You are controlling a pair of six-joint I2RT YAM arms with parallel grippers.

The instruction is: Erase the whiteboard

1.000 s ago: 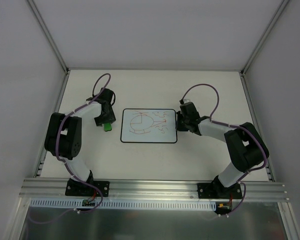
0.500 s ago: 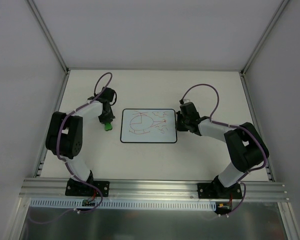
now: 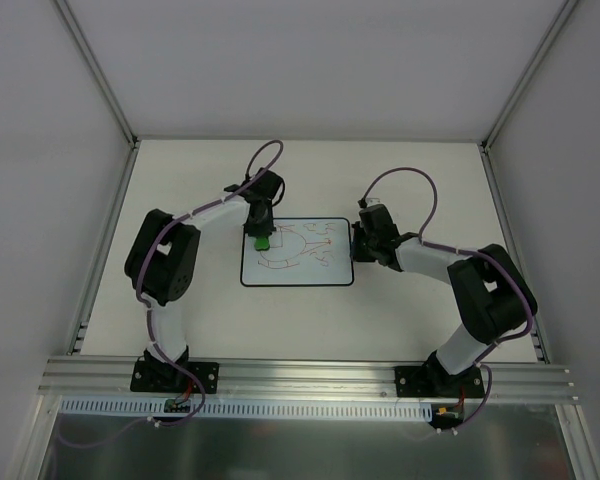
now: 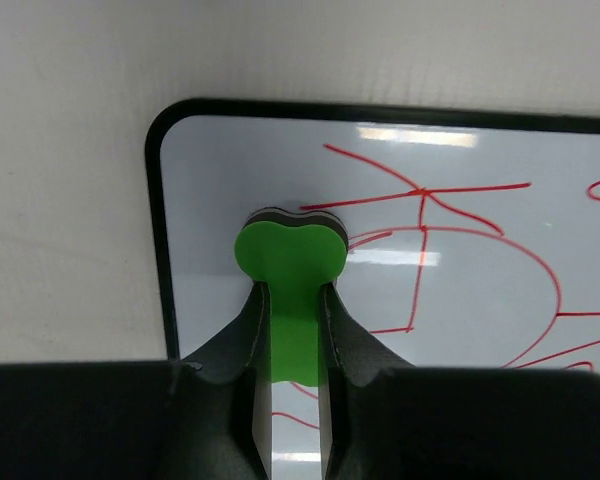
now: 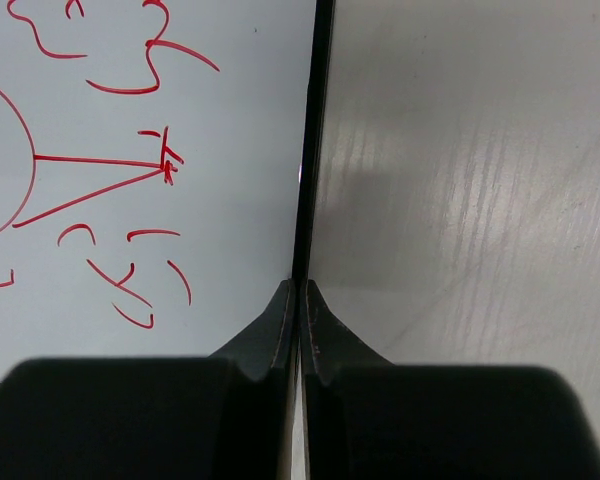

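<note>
On the worktop [image 3: 430,180] I am squeezing the green eraser [image 4: 288,255] in my left hand [image 4: 292,292] to rub the whiteboard [image 3: 325,275], while my pinched-together right hand [image 5: 300,290] is likely steadying its rim [image 5: 311,150].

Off-white tabletop [image 3: 300,180], smooth, with a faint streaky sheen. Plain white back wall [image 3: 310,70] beyond the far edge; pale grey side walls [image 3: 30,220] along the left and right edges. Slanting aluminium posts [image 3: 95,70] rising from both far corners. Metal strips [image 3: 105,250] bordering the left and right edges. Aluminium rail [image 3: 310,378] across the near edge; perforated white strip [image 3: 310,408] and brushed metal sheet [image 3: 300,450] in front of it. Even, soft light, no hard shadows.
</note>
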